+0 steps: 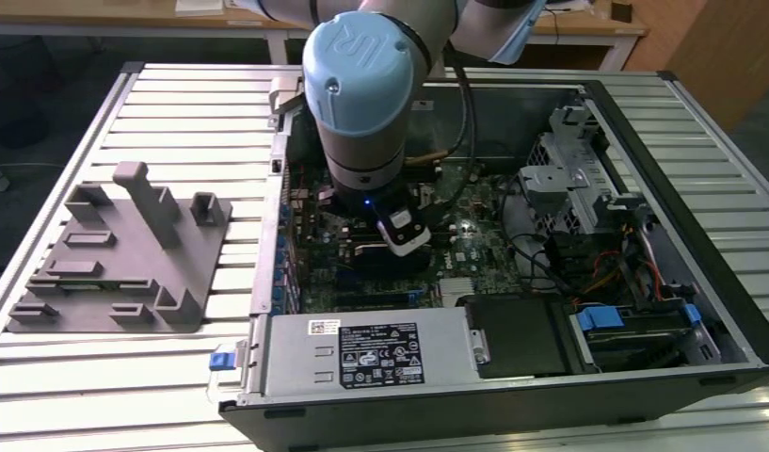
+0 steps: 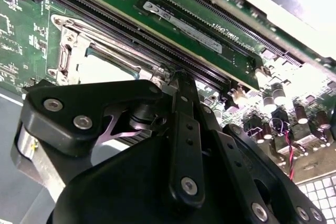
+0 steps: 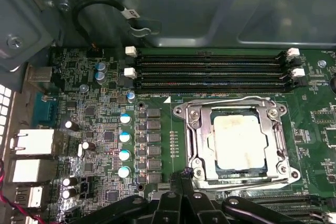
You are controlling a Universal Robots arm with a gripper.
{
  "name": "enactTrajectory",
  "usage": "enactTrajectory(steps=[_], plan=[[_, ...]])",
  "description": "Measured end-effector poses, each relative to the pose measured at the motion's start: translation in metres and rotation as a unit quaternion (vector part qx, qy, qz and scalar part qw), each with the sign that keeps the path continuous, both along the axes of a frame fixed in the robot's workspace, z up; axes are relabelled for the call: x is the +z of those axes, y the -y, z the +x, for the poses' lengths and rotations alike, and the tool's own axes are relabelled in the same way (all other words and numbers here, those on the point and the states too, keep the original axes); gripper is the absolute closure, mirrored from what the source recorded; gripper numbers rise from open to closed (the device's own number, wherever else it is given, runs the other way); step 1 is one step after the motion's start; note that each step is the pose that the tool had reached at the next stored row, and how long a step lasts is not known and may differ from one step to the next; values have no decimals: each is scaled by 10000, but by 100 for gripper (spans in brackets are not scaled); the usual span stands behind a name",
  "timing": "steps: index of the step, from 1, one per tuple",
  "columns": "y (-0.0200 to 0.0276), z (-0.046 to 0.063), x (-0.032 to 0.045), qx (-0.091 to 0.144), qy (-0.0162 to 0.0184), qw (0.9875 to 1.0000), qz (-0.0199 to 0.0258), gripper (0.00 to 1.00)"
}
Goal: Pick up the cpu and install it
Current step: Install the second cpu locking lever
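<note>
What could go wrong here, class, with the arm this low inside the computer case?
1. The gripper hangs right at the edge of the socket frame; a small sideways slip might knock it.
2. The cpu lies within that frame; pushing on it, if it sits skewed, could damage the socket.
3. Capacitors stand nearby and could be clipped.

Arm (image 1: 359, 104) reaching steeply downward, wrist slightly tilted, black gripper (image 2: 178, 85) pointed mostly down, linkage folded close together.
</note>
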State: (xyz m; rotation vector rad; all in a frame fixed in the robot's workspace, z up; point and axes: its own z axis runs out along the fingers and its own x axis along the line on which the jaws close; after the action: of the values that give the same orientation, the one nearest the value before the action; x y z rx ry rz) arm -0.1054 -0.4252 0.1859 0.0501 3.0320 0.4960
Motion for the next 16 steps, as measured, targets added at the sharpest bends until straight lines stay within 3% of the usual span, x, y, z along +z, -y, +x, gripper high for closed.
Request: enactTrajectory(steps=[5,11,14,16], plan=[[-2,3,31,-1,2,10000,4,89],[-4,14,163,0,1,10000,-5,89],[-9,21,237,0,1,10000,-43,89],[-13,28,276,-3,2,9999,-105,89]])
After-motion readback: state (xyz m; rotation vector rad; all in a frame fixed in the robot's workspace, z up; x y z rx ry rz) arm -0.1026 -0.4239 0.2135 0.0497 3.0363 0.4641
